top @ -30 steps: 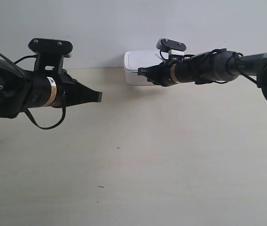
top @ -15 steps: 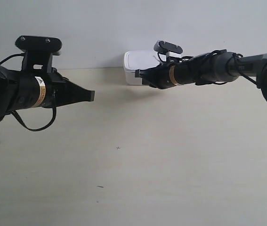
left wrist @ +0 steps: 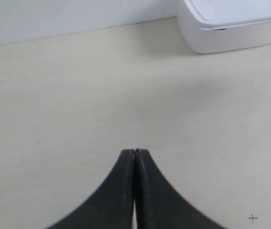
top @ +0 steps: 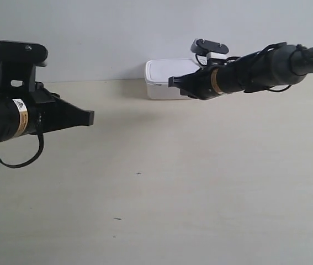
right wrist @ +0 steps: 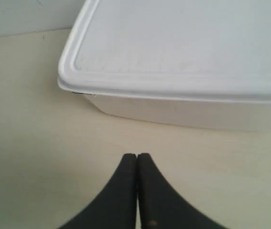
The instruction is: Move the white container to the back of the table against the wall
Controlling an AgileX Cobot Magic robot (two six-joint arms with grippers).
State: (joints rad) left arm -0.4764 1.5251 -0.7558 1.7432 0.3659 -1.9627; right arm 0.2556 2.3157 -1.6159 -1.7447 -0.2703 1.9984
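The white container point(top: 164, 77) point(left wrist: 231, 24) point(right wrist: 183, 62) is a low lidded box standing on the cream table point(top: 156, 187) at the back, against the pale wall point(top: 117, 33). My right gripper point(top: 171, 82) point(right wrist: 137, 155) is shut and empty, its tips just in front of the container's near side with a small gap of table between them. At the exterior view's left, my left gripper point(top: 90, 117) point(left wrist: 135, 151) is likewise shut on nothing and hovers well away from the box.
A few tiny dark specks point(top: 138, 173) mark the table. The right arm point(top: 255, 69) stretches across the back right, partly covering the container's right end.
The left arm has drawn back toward the exterior view's left edge. The right arm has pulled slightly to the right. The container has not moved.
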